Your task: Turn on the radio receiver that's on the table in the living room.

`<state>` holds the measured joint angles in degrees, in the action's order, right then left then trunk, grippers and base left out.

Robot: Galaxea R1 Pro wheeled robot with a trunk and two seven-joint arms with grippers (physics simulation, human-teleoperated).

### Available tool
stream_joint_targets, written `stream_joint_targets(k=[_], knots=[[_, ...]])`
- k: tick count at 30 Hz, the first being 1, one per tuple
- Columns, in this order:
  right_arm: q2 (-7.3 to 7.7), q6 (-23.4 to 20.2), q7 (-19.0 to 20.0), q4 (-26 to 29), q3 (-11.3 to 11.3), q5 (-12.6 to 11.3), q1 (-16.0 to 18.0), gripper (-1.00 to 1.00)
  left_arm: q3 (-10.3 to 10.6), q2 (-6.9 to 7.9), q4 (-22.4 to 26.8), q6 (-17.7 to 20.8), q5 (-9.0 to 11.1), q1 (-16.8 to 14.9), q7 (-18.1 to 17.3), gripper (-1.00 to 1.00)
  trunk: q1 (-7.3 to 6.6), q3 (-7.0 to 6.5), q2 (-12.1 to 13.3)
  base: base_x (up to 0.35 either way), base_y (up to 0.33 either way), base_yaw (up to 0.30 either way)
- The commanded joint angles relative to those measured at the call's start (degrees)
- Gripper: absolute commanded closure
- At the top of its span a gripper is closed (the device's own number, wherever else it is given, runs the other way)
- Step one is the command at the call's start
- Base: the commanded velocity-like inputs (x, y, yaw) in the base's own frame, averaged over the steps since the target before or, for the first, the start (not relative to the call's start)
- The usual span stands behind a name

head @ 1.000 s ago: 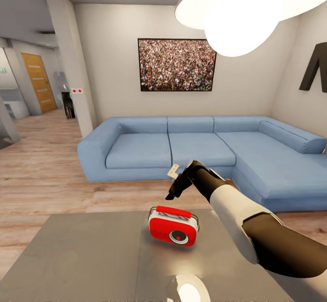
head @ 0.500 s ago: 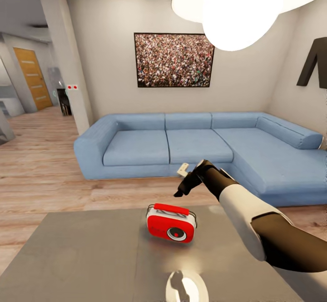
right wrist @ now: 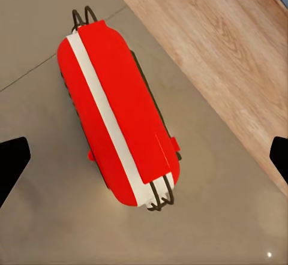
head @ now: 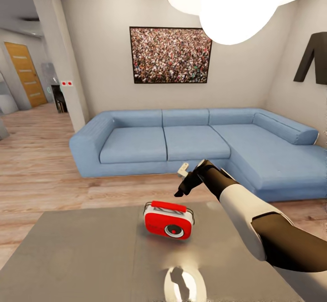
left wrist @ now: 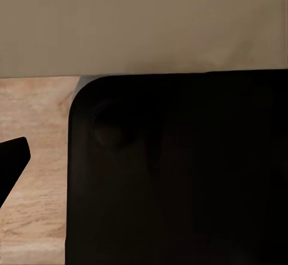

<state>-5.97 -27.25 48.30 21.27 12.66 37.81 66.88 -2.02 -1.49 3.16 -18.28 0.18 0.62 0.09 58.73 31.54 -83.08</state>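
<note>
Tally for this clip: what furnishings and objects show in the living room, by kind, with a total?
Radio receiver: 1
Coffee table: 1
Blue L-shaped sofa: 1
Crowd-photo wall picture: 1
White pendant lamp: 1
Total: 5

Head view faces sofa (head: pixel 195 145); right wrist looks down on radio (right wrist: pixel 117 136)

The table (head: pixel 91 256) had a glossy grey top. The radio receiver (head: pixel 168 220) looked smooth red plastic; the floor (head: pixel 41 174) was pale wood plank.
</note>
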Motion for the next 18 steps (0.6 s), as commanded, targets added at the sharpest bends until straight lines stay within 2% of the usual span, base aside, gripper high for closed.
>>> stream_joint_targets(k=[1,13,18], knots=[[0.0,0.0,0.01,0.0,0.0,0.03,0.0,-1.0,0.0,0.0,0.0,0.0,0.0,0.0,0.0,-1.0,0.0,0.09,0.0,0.0,0.0,-0.065],[0.0,0.14,0.04,0.0,0.0,0.15,0.0,-1.0,0.0,-0.05,0.0,0.0,0.0,0.0,0.0,-1.0,0.0,1.2,0.0,0.0,0.0,-0.032],[0.0,1.49,0.04,-0.01,0.0,0.03,0.0,-1.0,0.0,-0.09,0.0,0.0,0.0,0.0,0.0,-1.0,0.0,1.66,0.0,0.0,0.0,-0.001]])
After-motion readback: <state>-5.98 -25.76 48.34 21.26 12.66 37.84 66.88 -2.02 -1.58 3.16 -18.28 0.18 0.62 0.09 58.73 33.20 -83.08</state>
